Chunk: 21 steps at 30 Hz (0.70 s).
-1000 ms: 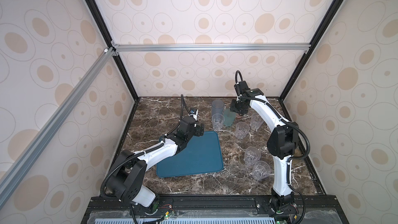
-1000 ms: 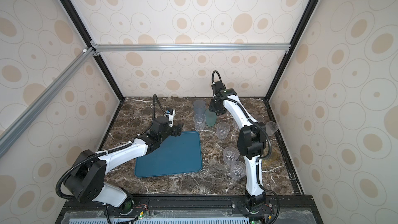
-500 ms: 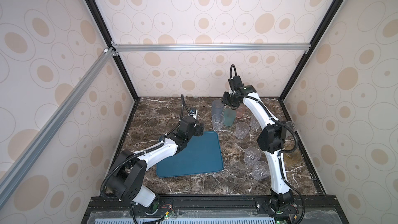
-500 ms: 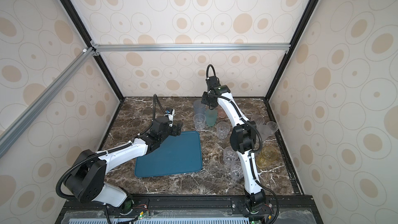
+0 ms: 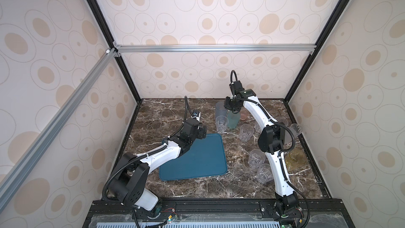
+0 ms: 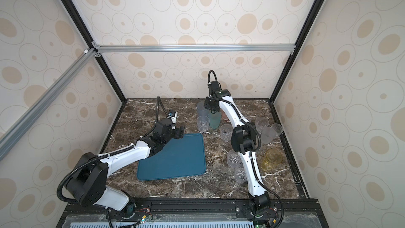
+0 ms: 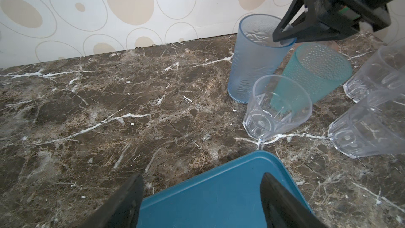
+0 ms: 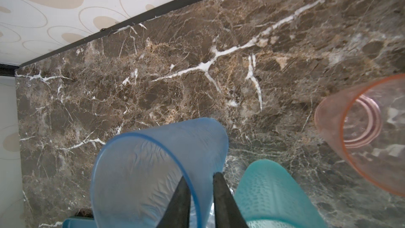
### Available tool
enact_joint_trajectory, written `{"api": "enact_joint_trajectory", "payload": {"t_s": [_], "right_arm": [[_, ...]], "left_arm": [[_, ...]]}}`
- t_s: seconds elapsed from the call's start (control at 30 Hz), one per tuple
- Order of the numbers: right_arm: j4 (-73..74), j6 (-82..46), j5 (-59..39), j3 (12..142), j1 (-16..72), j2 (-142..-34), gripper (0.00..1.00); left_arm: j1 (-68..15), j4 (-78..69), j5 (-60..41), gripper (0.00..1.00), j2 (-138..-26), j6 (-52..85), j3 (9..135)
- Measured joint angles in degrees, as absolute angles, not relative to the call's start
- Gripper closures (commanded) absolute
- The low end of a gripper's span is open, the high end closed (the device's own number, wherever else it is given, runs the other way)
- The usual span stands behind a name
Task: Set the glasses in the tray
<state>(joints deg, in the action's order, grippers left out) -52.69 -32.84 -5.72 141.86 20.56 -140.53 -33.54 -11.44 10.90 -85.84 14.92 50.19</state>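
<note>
- While its jaws pinch the rim wall of the grey-blue glass (image 8: 140,172), one finger inside and one outside, the right gripper (image 8: 199,175) hangs near the worktop's (image 5: 162,115) far edge.
- That glass stands upright, just beside the teal glass (image 5: 232,120) and a clear glass (image 5: 221,123).
- Over the tray's (image 5: 197,161) far edge hovers the left gripper (image 7: 201,194), jaws spread wide, holding nothing.
- Lying towards the near left of the worktop, the tray has the other glasses off its far and right edges.
</note>
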Motion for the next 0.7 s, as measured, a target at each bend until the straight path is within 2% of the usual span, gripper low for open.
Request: {"api": "enact_joint_trajectory", "payload": {"t_s": [0.23,0.47,0.7], "right_arm": [[-53.3,-31.0,-5.0,142.0,20.6,-140.5,0.96],[-54.4,-29.8,-4.8,142.3,20.7,-140.5,0.99],[-55.5,-29.0,-6.3,142.7,22.5,-137.4,1.00]], "left_arm": [[-33.5,-11.4,11.4,0.16,-85.8,14.9,50.2],[-33.5,-11.0,12.9,0.16,-85.7,14.6,50.2],[-33.4,-9.3,18.6,0.16,-82.5,13.6,50.2]]}}
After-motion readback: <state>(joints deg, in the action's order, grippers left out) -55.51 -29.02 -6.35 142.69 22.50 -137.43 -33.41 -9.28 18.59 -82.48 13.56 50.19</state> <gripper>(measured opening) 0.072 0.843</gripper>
